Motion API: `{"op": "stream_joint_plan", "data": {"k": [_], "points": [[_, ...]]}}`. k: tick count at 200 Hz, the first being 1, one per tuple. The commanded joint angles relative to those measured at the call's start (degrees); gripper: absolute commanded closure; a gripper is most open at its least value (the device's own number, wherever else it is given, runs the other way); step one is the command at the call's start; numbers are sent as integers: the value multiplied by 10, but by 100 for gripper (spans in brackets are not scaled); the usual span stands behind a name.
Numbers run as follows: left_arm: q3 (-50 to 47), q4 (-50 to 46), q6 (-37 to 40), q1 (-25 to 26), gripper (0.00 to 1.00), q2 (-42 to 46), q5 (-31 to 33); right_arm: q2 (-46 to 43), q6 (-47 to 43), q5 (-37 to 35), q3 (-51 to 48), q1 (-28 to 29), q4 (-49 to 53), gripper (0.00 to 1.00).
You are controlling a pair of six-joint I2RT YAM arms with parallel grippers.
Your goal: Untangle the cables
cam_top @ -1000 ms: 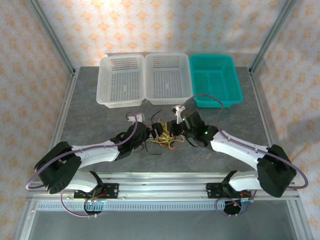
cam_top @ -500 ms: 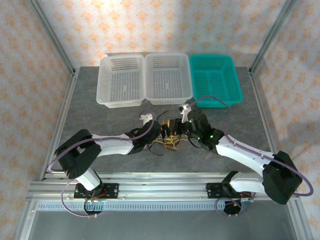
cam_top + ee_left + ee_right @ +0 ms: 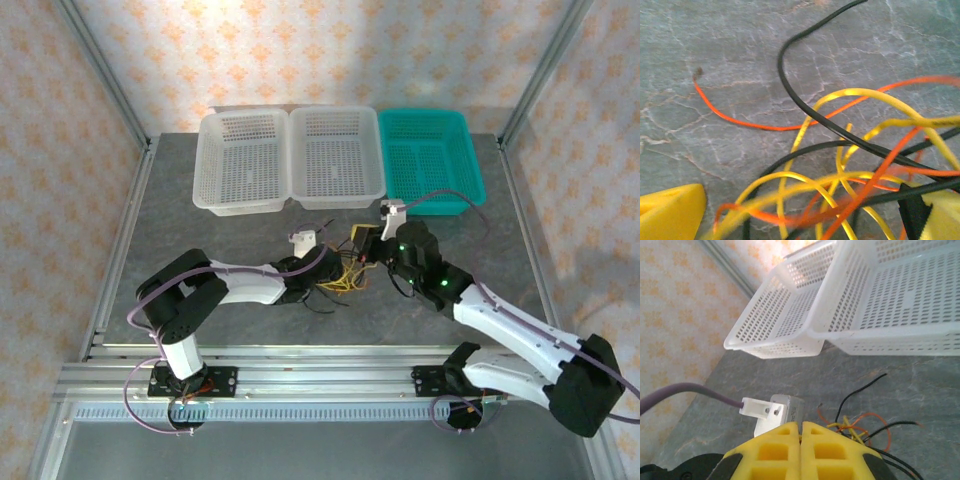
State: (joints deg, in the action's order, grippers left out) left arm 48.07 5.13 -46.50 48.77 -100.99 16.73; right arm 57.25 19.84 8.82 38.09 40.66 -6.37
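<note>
The job looks barely begun: the cables (image 3: pixel 343 277) lie as one heap on the grey table (image 3: pixel 200 240), between the two arms and well short of the two white baskets (image 3: pixel 290 160) and the green basket (image 3: pixel 430 160) at the far edge. No wire has been pulled out and laid apart from the rest, so all of the separating is left to do. The left wrist view shows how mixed the cables (image 3: pixel 840 165) are: black, yellow and orange strands loop over and under each other, and one orange end strays off to the side on the bare stone surface. The left gripper (image 3: pixel 805 216) is down at the heap with its yellow fingers (image 3: pixel 670 212) spread wide, one at each lower corner of that view. The thickest part of the tangle sits between them, so closing now would probably catch several strands at once instead of one. The right gripper (image 3: pixel 800 442) has its two yellow fingers pressed together, and no wire can be seen in the seam between them. In that view the cables (image 3: pixel 860 426) lie just beyond its tips and a little to one side, with a few yellow strands coming up close against one finger. Whether any of them is caught underneath cannot be told.
</note>
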Motion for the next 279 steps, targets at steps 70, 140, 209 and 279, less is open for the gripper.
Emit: {"op": "stream_joint_plan", "data": {"k": [70, 140, 209, 279], "points": [[25, -157, -10, -5, 0, -42, 115, -71, -35, -243, 64, -10, 109, 100], [1, -162, 0, -53, 0, -33, 116, -103, -4, -295, 76, -84, 171, 100], [-24, -157, 7, -84, 0, -32, 116, -126, -29, -330, 97, -138, 218, 100], [-40, -161, 4, -100, 0, -32, 121, -103, -64, -423, 139, -174, 261, 100]]}}
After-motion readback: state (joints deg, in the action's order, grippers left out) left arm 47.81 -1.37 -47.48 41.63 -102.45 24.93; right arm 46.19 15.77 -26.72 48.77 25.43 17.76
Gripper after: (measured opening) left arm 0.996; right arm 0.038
